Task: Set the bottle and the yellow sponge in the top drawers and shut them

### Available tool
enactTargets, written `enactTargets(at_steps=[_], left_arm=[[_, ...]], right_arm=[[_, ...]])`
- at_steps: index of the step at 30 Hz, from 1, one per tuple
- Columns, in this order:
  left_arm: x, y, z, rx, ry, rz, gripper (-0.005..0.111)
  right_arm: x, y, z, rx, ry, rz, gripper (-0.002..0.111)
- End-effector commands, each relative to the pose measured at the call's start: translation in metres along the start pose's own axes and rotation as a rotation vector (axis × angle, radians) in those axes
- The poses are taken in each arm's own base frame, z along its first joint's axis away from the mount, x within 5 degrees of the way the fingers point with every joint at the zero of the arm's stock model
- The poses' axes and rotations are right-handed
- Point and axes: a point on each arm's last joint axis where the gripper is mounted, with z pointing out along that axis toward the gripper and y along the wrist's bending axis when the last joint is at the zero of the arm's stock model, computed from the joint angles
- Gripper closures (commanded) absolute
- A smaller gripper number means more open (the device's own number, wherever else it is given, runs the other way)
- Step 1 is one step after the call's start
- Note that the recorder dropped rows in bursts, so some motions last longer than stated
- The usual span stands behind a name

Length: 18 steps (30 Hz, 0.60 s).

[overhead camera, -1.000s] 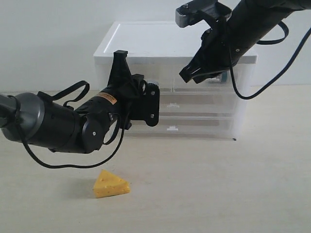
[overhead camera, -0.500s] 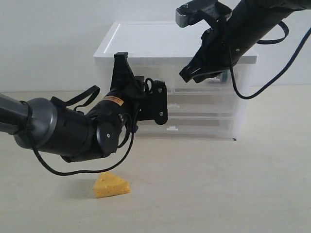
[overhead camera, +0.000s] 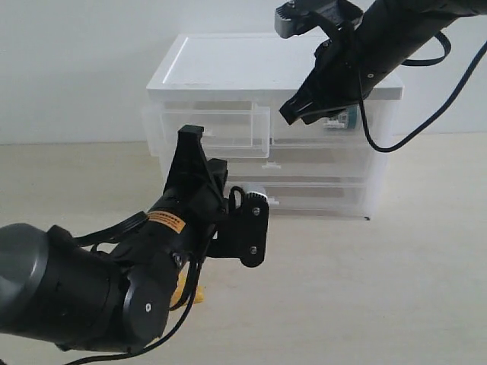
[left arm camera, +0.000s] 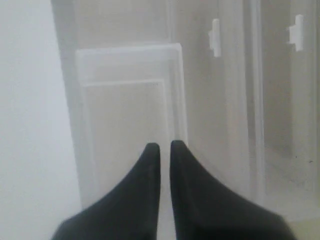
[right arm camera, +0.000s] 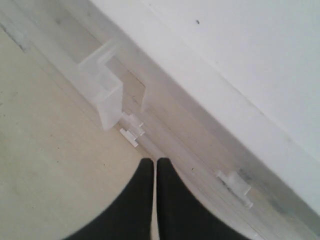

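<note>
The left top drawer (overhead camera: 207, 128) stands pulled out of the white cabinet (overhead camera: 228, 65), and it looks empty in the left wrist view (left arm camera: 129, 105). My left gripper (left arm camera: 160, 146) is shut on nothing and points at that drawer from a short distance. The left arm (overhead camera: 152, 274) hides most of the yellow sponge (overhead camera: 190, 293); only a sliver shows. The bottle's teal label (overhead camera: 351, 118) shows through the right top drawer (overhead camera: 327, 129). My right gripper (overhead camera: 289, 114) hangs shut and empty just in front of that drawer.
Two full-width translucent drawers (overhead camera: 319, 171) sit pushed in below the top ones, each with a white tab handle (overhead camera: 270, 201). The cabinet stands on a beige table (overhead camera: 380, 289) against a white wall. The right arm's cable (overhead camera: 426, 122) loops beside the cabinet.
My left arm has drawn back from the cabinet, down and toward the camera, and now covers the sponge. The open left top drawer has come into view. The right arm has barely moved.
</note>
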Motion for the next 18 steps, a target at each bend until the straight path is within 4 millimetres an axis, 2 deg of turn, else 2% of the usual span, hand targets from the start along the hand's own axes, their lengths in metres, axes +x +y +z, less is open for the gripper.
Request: enactTargets(at_steps=[1, 5, 10, 13, 15, 18], left_arm=[[-0.008, 0.006, -0.021, 0.007, -0.007, -0.054, 0.103], [-0.008, 0.007, -0.043, 0.031, -0.02, -0.105, 0.103], [0.027, 0.013, -0.063, 0.015, 0.063, -0.289, 0.103], [0.038, 0.025, -0.079, -0.036, 0.053, -0.494, 0.103], [0.048, 0.048, -0.09, -0.106, 0.068, -0.826, 0.103], [0.06, 0.072, -0.095, -0.05, 0.076, -1.042, 0.103]], right_arm=[[-0.001, -0.003, -0.001, 0.01, -0.008, 0.016, 0.108], [0.0, -0.003, -0.001, 0.004, 0.003, 0.016, 0.108], [0.001, -0.003, -0.001, 0.001, 0.01, 0.016, 0.108], [0.001, -0.002, -0.001, -0.002, 0.014, 0.018, 0.108], [0.002, -0.002, -0.001, -0.008, 0.026, 0.018, 0.108], [0.002, -0.002, -0.001, -0.01, 0.031, 0.018, 0.108]])
